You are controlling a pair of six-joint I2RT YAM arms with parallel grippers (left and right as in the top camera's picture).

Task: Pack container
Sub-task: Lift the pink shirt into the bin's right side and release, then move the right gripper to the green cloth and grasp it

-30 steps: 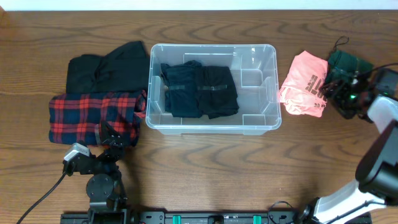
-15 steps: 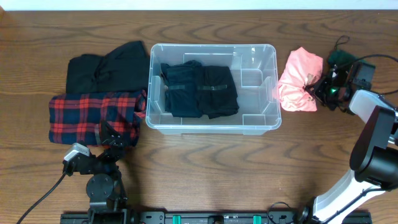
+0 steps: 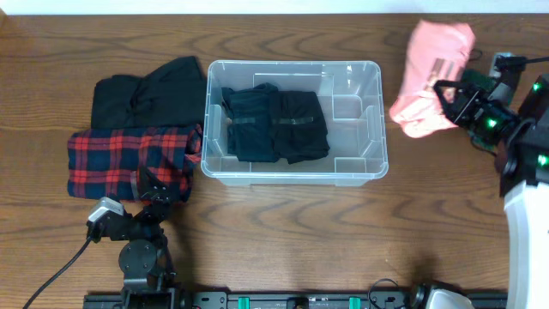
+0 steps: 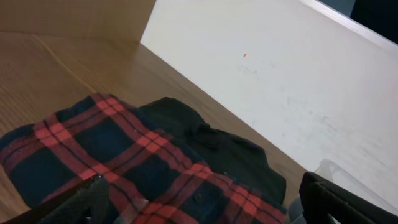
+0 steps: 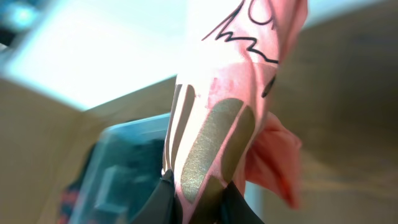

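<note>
Cloth fills the right wrist view: a pink shirt [image 5: 230, 93] with a metallic print and black scribble lines, pinched at the bottom of frame by the right gripper [image 5: 196, 193], jaws narrow and clamped on the fabric. Behind it the container [image 5: 118, 168] is only a blurred shape, lower left. The overhead view sorts that out: the container [image 3: 292, 63] sits mid-bench, clear-walled, with dark folded clothes [image 3: 276, 124] filling its left part and its right part bare. The right gripper [image 3: 450, 99] is out past the container's right wall, near it but apart, and the pink shirt [image 3: 431, 77] bunches toward the bench's [image 3: 283, 232] far edge, its lower fold close to that wall.

Over on the other side, the left wrist view shows what the overhead barely does: the left gripper [image 4: 205, 211] spread wide, nothing between its fingers [image 4: 87, 199]. Ahead of it lie a red-and-navy plaid shirt [image 4: 124, 155] and a black garment [image 4: 217, 137], with one corner of the container's rim at the right edge. From above, the left gripper [image 3: 153, 190] sits at the plaid shirt's [image 3: 129, 159] near edge; the container stands just right of that shirt, and the black garment [image 3: 146, 94] lies beyond it.
</note>
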